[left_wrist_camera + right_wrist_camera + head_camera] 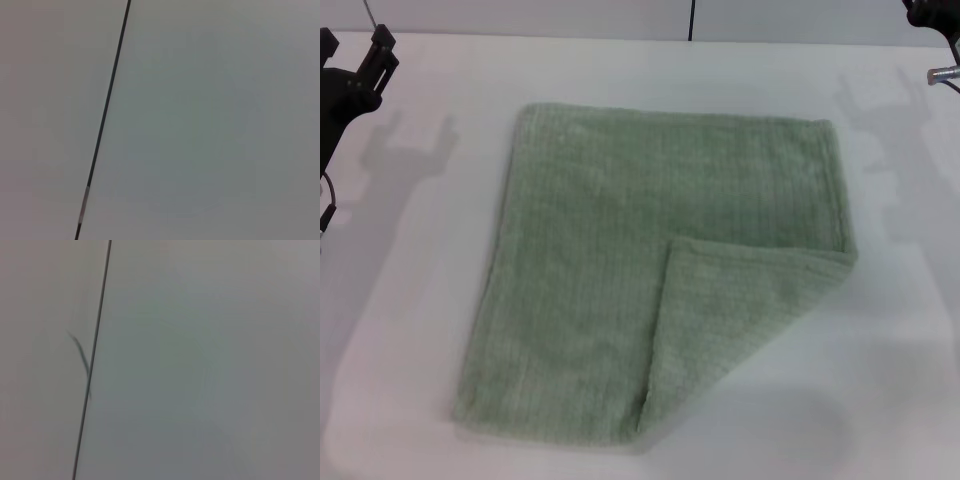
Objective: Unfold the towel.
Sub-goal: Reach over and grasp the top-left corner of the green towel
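The pale sage-green towel (pixel 620 270) lies flat on the white table (pixel 410 300) in the head view. Its near right corner is folded over onto the top, forming a triangular flap (pixel 730 320). My left gripper (pixel 355 65) is raised at the far left edge, well clear of the towel. My right gripper (pixel 932 20) shows only partly at the far right top corner, also away from the towel. Both wrist views show only a plain pale surface with a dark seam line (pixel 102 120); the towel is not in them.
Bare white table surrounds the towel on all sides. A dark vertical seam (pixel 692 20) runs in the wall behind the table. A metal piece (pixel 942 75) sticks in at the right edge.
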### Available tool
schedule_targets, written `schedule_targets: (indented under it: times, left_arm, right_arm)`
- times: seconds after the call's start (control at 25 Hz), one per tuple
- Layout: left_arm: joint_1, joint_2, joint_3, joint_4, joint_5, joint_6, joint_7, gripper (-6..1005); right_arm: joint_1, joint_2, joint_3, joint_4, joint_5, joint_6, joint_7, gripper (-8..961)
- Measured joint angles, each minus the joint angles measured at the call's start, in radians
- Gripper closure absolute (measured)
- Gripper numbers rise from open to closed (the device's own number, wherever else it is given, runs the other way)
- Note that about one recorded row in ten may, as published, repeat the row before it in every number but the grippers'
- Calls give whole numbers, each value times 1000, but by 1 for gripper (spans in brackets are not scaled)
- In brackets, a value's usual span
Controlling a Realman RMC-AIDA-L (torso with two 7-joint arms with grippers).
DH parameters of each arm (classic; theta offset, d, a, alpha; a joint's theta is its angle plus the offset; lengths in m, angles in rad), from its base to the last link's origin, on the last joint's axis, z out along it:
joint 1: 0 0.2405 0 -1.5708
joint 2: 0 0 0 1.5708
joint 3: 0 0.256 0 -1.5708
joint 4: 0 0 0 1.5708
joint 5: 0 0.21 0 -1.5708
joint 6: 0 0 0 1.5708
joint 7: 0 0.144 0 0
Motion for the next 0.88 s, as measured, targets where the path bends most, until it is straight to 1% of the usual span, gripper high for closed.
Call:
schedule_targets:
  times: [0.48,0.56,0.68,0.72,0.8,0.88]
  left_arm:
    - [3,0,9,0,1,4,0,276]
    - [6,1,44,2,1,5,0,277]
    - [7,2,67,5,1,6,0,278]
    - [9,3,99,9,1,7,6,279]
    - [9,3,115,10,1,10,17,280]
    - [9,3,115,10,1,10,17,329]
  right_arm:
    - [0,0,0,1,2,0,0,136]
    - [0,0,0,1,2,0,0,136]
    - [0,1,0,1,2,0,0,136]
    - [0,1,0,1,2,0,0,136]
    - [0,1,0,1,1,0,0,137]
    - [0,1,0,0,-1,0,0,137]
